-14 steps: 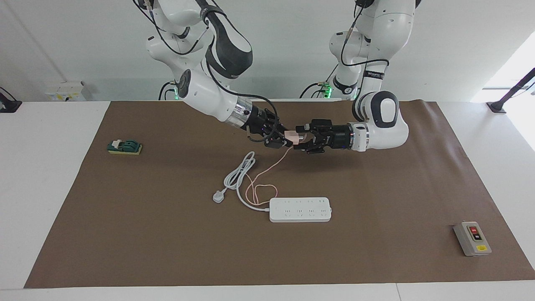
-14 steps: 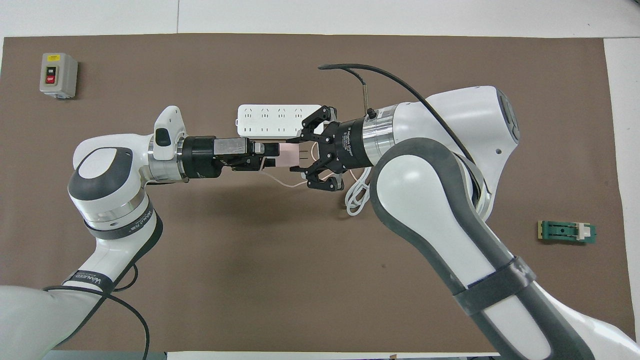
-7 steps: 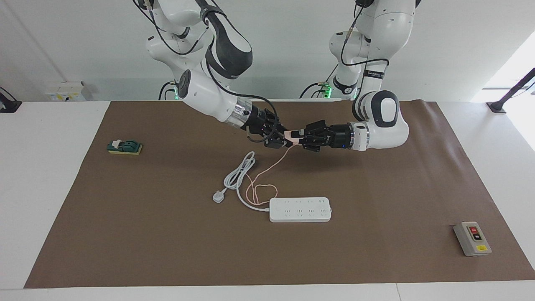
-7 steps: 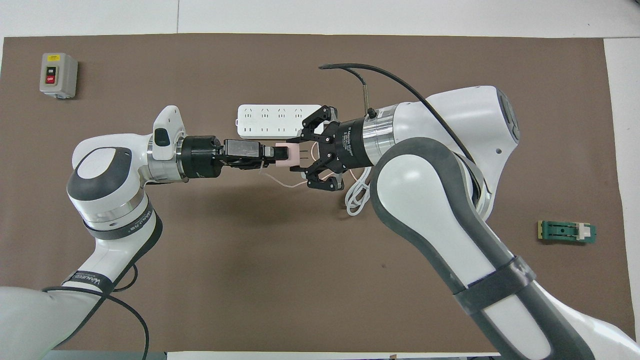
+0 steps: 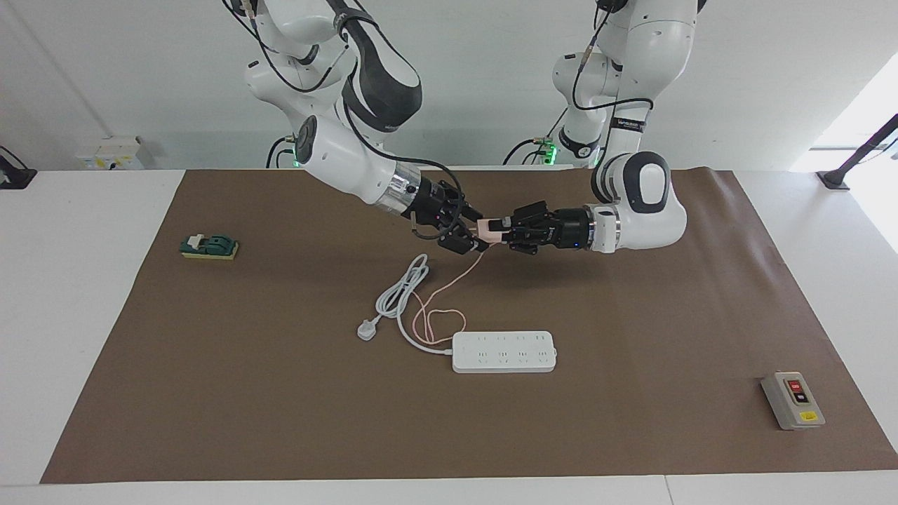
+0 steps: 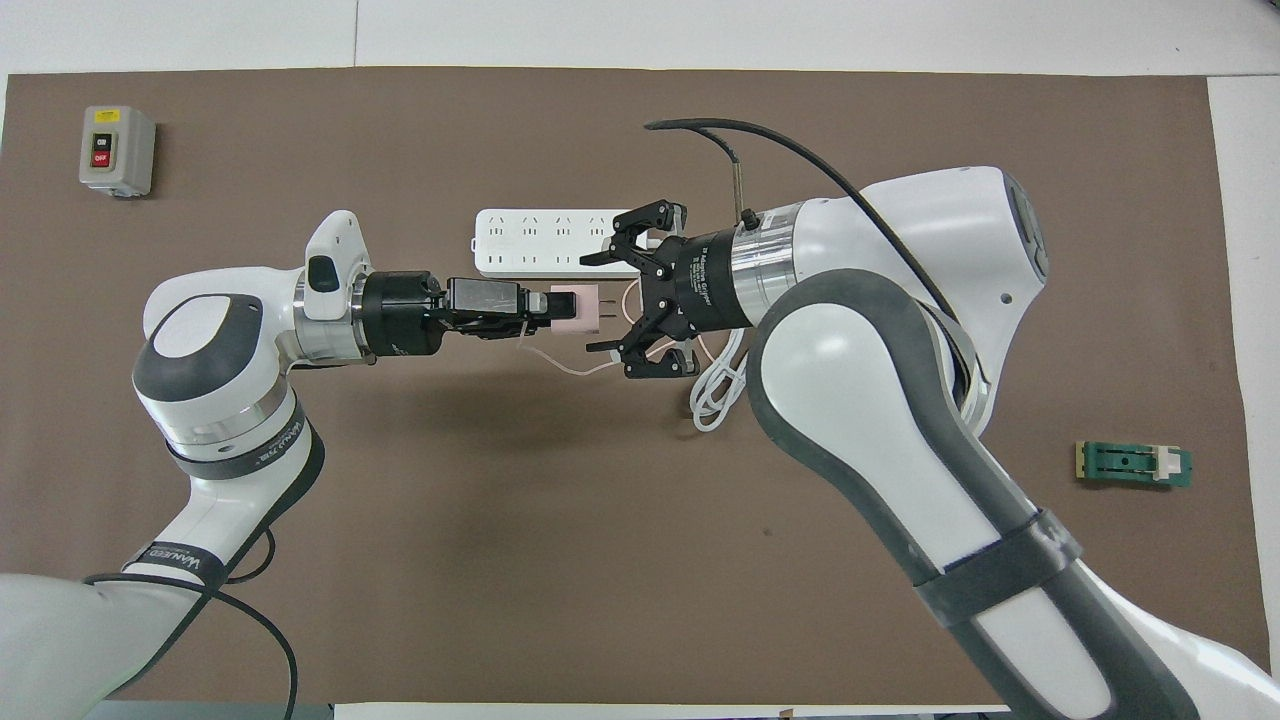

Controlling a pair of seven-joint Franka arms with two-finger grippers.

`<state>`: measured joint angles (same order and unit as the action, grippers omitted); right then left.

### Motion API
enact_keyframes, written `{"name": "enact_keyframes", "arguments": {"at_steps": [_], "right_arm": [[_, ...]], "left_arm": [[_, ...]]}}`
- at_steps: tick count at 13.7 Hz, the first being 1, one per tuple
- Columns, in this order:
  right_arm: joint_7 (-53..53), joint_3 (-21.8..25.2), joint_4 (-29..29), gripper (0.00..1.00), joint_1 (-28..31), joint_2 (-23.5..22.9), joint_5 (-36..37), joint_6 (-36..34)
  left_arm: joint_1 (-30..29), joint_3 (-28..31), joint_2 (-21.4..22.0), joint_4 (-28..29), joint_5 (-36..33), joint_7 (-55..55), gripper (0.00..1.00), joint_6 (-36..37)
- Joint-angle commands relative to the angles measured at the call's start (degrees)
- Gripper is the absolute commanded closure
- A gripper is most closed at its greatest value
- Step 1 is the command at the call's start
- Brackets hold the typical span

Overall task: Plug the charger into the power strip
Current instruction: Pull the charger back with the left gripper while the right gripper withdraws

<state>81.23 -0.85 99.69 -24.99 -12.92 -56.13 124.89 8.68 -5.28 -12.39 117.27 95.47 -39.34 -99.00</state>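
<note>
Charger (image 6: pixel 578 310) held in air over bench (image 5: pixel 631 315), clamped in left hand (image 6: pixel 545 310). Right hand (image 6: pixel 612 290) just beside it, fingers spread apart, clear of charger. Pink cable hangs to bench near power strip (image 5: pixel 504 351), which lies farther from robots.

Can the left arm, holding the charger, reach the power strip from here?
Probably yes. The left gripper holds the charger in the air; the power strip lies uncovered, and the right gripper has let go.
</note>
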Motion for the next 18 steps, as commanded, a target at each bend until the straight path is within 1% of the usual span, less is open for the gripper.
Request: {"name": "enact_keyframes", "arguments": {"at_steps": [1,5,7,8,9,11,12,13,14,15,16,17,18], "right_arm": [[0.9,-0.4,-1.3,0.00,0.6,-0.5,-0.7,-0.2],[0.9,-0.4,-1.7,0.00,0.6,-0.5,-0.7,-0.3],[0.9,-0.3,-1.7,0.00,0.6,-0.5,-0.7,-0.3],[0.9,-0.4,-1.7,0.00,0.6,-0.5,-0.7,-0.2],[0.9,-0.3,-1.8,0.00,0.6,-0.5,-0.7,-0.3],[1.0,-0.2,-2.1,0.00,0.9,-0.6,-0.3,-0.2],[1.1,0.1,-2.3,0.00,1.3,-0.7,-0.1,-0.3],[1.1,0.1,-2.6,0.00,3.2,-0.9,0.1,-0.3],[1.2,0.1,-2.9,0.00,4.1,-1.0,0.2,-0.4],[1.2,0.1,-3.0,0.00,5.5,-1.0,0.8,-0.4],[1.2,0.1,-3.0,0.00,6.6,-0.9,2.0,-0.4],[1.1,0.1,-3.1,0.00,7.3,-0.9,4.1,-0.3],[1.0,0.1,-3.7,0.00,8.5,-0.9,6.1,-0.6]], "left_arm": [[0.5,0.4,1.4,1.3,1.0,0.7,1.00,-0.5],[0.1,0.6,1.9,1.2,1.0,2.2,1.00,-1.4],[-0.5,1.0,3.2,-0.1,-0.1,9.0,1.00,-4.3],[-1.4,1.0,3.9,-1.1,-2.0,13.8,1.00,-5.0],[-2.0,1.1,4.9,-2.4,-5.8,19.0,1.00,-5.8],[-2.4,1.1,7.5,-6.2,-17.2,31.8,1.00,-11.4],[-3.7,1.1,8.2,-8.3,-23.3,38.9,1.00,-11.6],[-4.7,1.1,8.3,-11.0,-30.5,45.8,1.00,-10.7],[-5.9,1.1,8.3,-13.7,-38.0,50.2,1.00,-8.4],[-7.2,1.0,7.8,-17.3,-44.8,52.4,1.00,-5.4],[-7.5,1.0,7.0,-21.9,-52.9,52.3,1.00,-0.5],[-7.6,1.0,6.4,-24.1,-59.7,52.7,1.00,2.9],[-8.1,1.1,6.7,-24.2,-62.2,53.0,1.00,4.9]]}}
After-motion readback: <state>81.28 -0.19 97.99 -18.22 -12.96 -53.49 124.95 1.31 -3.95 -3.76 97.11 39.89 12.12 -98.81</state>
